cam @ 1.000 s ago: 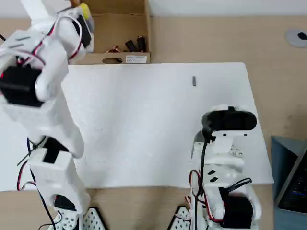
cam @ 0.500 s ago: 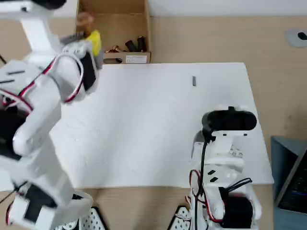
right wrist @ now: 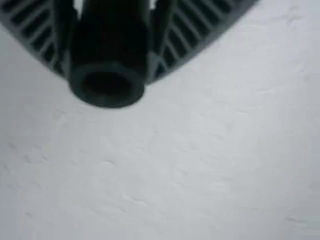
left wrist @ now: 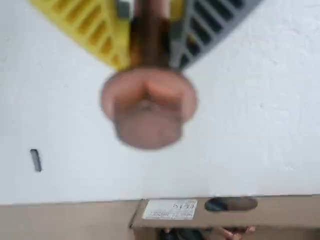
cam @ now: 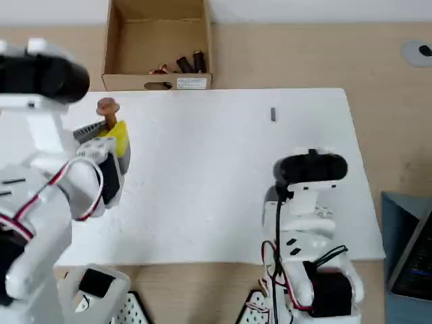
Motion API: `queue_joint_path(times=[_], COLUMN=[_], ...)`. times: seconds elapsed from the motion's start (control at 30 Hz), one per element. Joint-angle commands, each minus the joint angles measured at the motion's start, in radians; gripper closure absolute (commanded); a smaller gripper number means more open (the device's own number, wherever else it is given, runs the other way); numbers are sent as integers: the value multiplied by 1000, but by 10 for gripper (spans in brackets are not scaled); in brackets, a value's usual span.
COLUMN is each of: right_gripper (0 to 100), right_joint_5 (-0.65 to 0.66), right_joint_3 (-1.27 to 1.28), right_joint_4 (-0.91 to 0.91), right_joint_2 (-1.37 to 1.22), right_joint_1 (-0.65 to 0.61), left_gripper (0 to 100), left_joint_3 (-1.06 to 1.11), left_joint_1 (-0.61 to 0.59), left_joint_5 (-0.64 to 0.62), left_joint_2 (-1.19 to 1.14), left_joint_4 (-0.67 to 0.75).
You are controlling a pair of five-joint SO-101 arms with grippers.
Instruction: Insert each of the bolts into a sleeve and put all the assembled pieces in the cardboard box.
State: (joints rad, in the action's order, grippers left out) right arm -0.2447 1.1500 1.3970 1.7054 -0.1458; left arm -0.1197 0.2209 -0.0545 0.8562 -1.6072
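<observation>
Step in hand looks like mating. Left end effector (left wrist: pixel 149 50) pinches the bolt (left wrist: pixel 148 107) by the shank, head outward, over the worktop (cam: pixel 223 189) near its far-left corner. Right end effector (right wrist: pixel 107 60) clamps the sleeve (right wrist: pixel 106 85), bore outward, over the near-right part. The two are well apart. Align axes first, then feed slowly.

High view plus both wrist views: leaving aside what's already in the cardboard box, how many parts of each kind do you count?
copper bolt: 1, held by the left gripper
black sleeve: 1, held by the right gripper
small dark piece: 1, loose on the white mat
Total: 3
</observation>
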Motion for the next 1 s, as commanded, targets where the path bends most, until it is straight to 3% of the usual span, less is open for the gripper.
queue_joint_path(times=[0.0, 0.27, 0.5, 0.6, 0.97], right_gripper=[989, 989, 989, 989, 989], right_joint_5=[6, 6, 6, 6, 6], right_joint_3=[2, 16, 16, 19, 108], right_joint_4=[-54, -63, -78, -115, -334], right_joint_2=[10, 10, 10, 10, 8], right_joint_1=[-54, -116, -200, -243, -506], left_gripper=[998, 998, 998, 998, 998], left_joint_3=[290, 884, 1240, 1303, 1330], left_joint_1=[-17, -18, -11, -12, -8], left_joint_5=[5, -2, -2, -15, -287], left_joint_2=[189, 615, 937, 977, 966], left_joint_4=[143, 420, 647, 710, 879])
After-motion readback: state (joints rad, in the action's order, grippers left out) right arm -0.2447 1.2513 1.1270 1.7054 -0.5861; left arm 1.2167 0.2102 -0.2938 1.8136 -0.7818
